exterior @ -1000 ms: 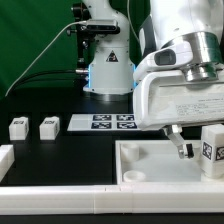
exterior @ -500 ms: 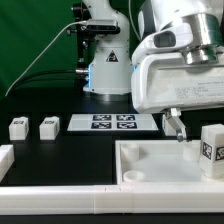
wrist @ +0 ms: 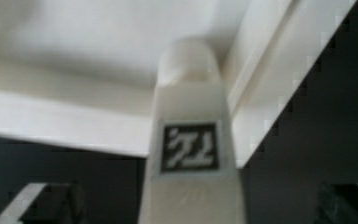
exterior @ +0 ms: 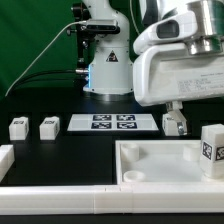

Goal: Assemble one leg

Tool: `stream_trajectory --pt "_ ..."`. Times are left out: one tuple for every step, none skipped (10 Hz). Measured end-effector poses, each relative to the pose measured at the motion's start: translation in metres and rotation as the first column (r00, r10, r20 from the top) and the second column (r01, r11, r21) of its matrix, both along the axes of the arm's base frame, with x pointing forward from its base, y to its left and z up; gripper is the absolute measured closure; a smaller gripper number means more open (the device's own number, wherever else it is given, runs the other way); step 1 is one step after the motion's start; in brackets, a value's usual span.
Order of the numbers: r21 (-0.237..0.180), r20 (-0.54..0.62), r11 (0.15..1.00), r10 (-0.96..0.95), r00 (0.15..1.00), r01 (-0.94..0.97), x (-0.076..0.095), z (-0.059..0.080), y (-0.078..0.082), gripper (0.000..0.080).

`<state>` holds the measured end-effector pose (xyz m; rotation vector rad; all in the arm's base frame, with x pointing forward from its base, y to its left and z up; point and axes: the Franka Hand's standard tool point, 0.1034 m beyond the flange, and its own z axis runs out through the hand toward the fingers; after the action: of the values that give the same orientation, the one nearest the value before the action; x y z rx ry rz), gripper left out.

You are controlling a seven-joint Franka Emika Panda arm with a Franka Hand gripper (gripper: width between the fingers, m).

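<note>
A white leg [exterior: 211, 150] with a black-and-white tag stands upright at the exterior view's right edge, on the large white tray-like piece [exterior: 150, 158]. In the wrist view the same leg [wrist: 194, 130] runs down the middle. My gripper [exterior: 176, 123] hangs above the tray, left of that leg in the exterior view. Its dark fingertips [wrist: 43, 205] show far apart at the wrist view's lower corners, with dark gaps between them and the leg. The gripper [wrist: 194, 210] is open and holds nothing. Two more legs [exterior: 17, 127] [exterior: 48, 126] lie on the black table at the exterior view's left.
The marker board [exterior: 112, 122] lies flat behind the tray. The robot's base [exterior: 108, 70] stands at the back. A white block [exterior: 5, 155] sits at the exterior view's left edge. A round socket [exterior: 130, 176] shows at the tray's near corner.
My gripper has risen out of the tray. The upright leg at the right and the two legs at the left have not moved.
</note>
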<state>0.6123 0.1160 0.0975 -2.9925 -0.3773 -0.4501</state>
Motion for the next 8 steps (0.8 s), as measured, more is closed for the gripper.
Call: stream_trajectory --pt "-0.001 -0.058 1.0 0.007 0.998 -0.007 0.001 0.003 0.003 0.015" --pt "-0.008 -0.179 1.0 0.01 0.984 -0.012 -0.008 0.0 0.004 0.015" --pt "-0.018 -0.257 0.999 0.024 0.966 -0.03 -0.005 0.003 0.003 0.015" --pt "-0.022 -0.29 0.999 0.029 0.957 -0.037 0.0 0.003 0.003 0.015" --pt "-0.021 -0.283 0.999 0.025 0.959 -0.032 0.004 0.002 0.001 0.015" --pt "-0.022 -0.285 0.999 0.022 0.958 -0.029 0.005 0.0 -0.001 0.015" --pt "-0.023 -0.286 0.999 0.019 0.958 -0.027 0.005 -0.001 -0.003 0.015" --pt "-0.024 -0.289 0.999 0.016 0.957 -0.024 0.006 -0.003 -0.005 0.015"
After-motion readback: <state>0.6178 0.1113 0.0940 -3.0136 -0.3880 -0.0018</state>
